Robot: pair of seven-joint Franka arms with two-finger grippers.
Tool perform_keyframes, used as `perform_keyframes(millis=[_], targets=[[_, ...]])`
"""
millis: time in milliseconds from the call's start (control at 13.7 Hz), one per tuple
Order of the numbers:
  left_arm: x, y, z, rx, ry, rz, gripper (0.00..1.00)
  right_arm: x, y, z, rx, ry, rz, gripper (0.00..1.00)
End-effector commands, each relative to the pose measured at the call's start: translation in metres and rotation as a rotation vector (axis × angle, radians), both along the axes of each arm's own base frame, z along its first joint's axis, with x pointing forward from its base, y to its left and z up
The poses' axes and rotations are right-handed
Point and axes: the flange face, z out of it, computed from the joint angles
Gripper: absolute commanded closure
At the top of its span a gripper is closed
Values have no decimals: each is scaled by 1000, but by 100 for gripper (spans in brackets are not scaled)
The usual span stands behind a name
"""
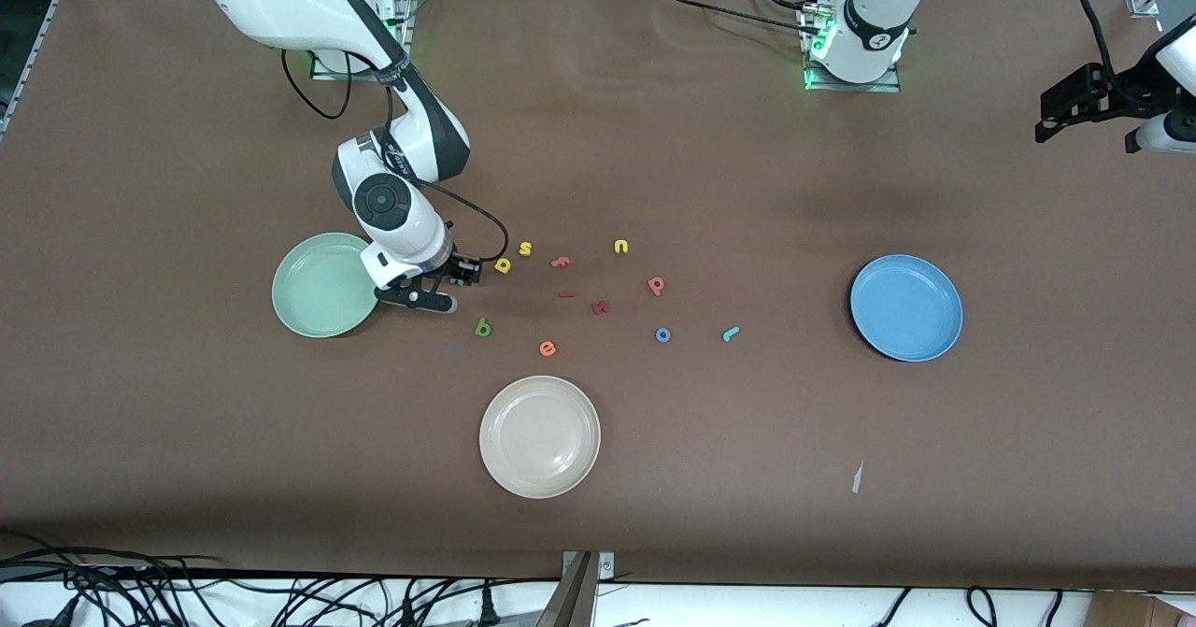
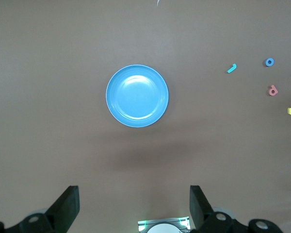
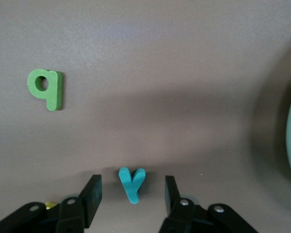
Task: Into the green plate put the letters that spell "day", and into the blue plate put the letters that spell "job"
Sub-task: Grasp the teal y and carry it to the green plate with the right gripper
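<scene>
Straddling the teal y [image 3: 132, 184], the right gripper [image 3: 131, 194] is down at the table surface in the left-centre of the front view, just beside the green plate [image 1: 322, 284] on the side toward the scattered letters. In the right wrist view the y lies flat between the two fingers, with a gap on each side and no contact visible. Its stem points toward the wrist and its fork points away, so the long axis runs along the fingers and the closing stroke crosses the narrow width of the stem. The jaws stand partly open, wider than the letter; nothing is held yet.

The dark green b [image 1: 483, 328] lies lower in the front view than the gripper, near the orange e [image 1: 548, 349]. The yellow a [image 1: 503, 265] sits just beside the gripper, toward the centre of the frame. All three "day" letters are outside the green plate, which appears empty.

The right arm is much the nearer to these letters. The left gripper [image 2: 134, 206] hangs high at the upper right edge of the front view, jaws wide and empty, waiting. Its wrist view looks down on the blue plate [image 2: 137, 95], with the teal j [image 2: 231, 68], blue o [image 2: 269, 62] and pinkish-red d [image 2: 273, 90] at that frame's right edge, all still on the table.

Judgement: the next move is a straight closure on the stem, then a short carry to the green plate.
</scene>
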Motion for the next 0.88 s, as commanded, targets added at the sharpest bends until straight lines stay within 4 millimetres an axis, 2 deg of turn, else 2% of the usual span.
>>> perform_keyframes(millis=[0,220,293,366,439,512,659,805], targets=[[6,4,0,21,11,6,0,-5,1,-11,-8,-9,-1,49],[8,5,-3,18,15,6,0,-6,3,-14,-6,-10,2,57],[10,4,-8,18,25,3,0,-8,3,-20,-11,-1,3,60],[14,6,-13,9,31,5,0,-9,4,-23,-13,5,5,66],[13,-3,-16,7,34,-11,0,-9,5,-23,-13,4,6,77],[14,-6,-16,1,32,-16,0,-6,6,-18,-10,-3,8,85],[17,-10,-17,-21,34,-20,0,-2,4,-9,-9,-13,13,87],[24,-17,-28,-80,33,-23,0,7,-7,13,-31,-13,16,87]])
